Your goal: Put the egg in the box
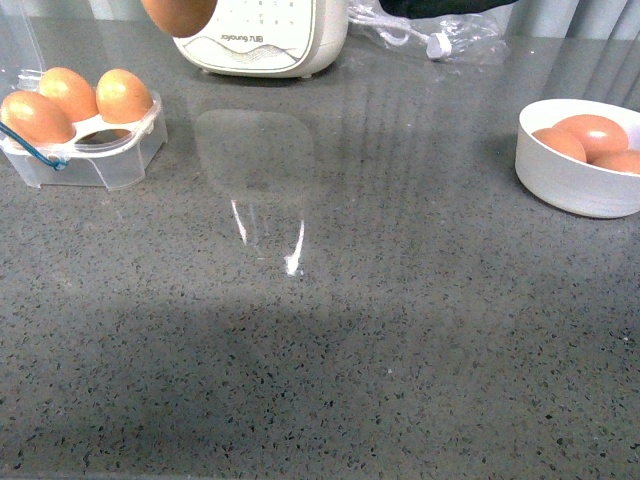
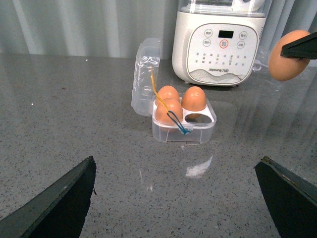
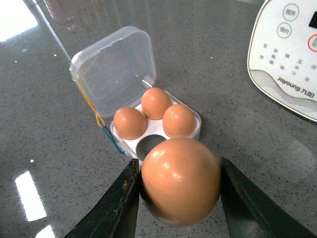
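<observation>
As three of the four cups are filled and one is free, the task looks near its end, but this egg is not yet in the box.

In the front view the egg [image 1: 180,14] shows only as an orange-brown curve at the top edge, left of centre, in front of the cream-white appliance [image 1: 265,45]; what holds it is cut off. The box [image 1: 85,140] stands at the upper left on the tabletop [image 1: 330,340]. A white bowl [image 1: 570,180] with more eggs stands at the right edge.

In the left wrist view the box is in the middle of the frame with its clear lid [image 2: 146,74] open, and the free cup [image 2: 205,118] is at the lower right of the case. The egg is at the upper right edge, in the air and well apart from the box. The left fingers [image 2: 59,198] stand wide apart at the two lower corners and hold nothing.

The right wrist view shows the grasp best. The right fingers [image 3: 119,203] press the egg from both sides in the lower middle of the frame, and the free cup lies just above it in the picture. I judge that what is left is to bring the egg over this cup, lower it and let go. The bowl shows only in the front view.
</observation>
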`<state>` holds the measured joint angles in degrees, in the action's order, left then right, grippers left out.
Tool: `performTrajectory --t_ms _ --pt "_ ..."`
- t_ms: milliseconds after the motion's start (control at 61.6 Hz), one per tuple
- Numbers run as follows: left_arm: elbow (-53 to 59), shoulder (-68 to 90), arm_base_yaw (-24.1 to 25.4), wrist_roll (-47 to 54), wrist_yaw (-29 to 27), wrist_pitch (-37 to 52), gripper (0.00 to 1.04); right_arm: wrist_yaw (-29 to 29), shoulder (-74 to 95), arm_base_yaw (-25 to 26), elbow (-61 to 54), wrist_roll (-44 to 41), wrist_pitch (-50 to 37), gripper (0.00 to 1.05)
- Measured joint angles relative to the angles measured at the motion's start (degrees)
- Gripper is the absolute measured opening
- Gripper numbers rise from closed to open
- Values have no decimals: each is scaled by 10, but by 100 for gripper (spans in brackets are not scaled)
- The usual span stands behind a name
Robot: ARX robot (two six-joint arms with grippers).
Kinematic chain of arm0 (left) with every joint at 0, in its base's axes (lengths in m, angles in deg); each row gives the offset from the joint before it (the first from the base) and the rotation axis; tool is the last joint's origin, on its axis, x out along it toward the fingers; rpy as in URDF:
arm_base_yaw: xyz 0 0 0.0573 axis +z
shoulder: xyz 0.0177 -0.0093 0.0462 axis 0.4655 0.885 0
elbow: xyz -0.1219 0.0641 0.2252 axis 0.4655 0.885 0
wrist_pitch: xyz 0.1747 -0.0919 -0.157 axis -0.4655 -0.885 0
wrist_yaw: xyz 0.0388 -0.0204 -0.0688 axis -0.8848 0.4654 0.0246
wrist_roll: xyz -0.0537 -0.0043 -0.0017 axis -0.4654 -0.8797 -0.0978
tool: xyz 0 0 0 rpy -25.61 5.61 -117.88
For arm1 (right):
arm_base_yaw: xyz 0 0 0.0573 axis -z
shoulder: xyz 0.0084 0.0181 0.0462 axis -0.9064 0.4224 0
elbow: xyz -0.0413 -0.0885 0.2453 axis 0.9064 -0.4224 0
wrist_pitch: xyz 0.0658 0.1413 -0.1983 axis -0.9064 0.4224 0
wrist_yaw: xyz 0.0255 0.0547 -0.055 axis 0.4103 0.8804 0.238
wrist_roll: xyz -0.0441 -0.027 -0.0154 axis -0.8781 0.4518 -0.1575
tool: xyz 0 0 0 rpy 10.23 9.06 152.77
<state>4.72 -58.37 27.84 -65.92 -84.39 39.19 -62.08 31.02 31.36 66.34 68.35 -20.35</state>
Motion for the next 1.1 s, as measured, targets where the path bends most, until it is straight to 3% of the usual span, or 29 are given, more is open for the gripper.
performTrajectory --t_ms 260,536,1105 --pt "0 0 0 0 0 0 98 40 60 2 51 -23 2 39" --pt "0 0 0 0 0 0 98 58 113 -32 111 -31 3 39" --pt "0 0 0 0 0 0 98 30 177 -50 169 -114 54 39"
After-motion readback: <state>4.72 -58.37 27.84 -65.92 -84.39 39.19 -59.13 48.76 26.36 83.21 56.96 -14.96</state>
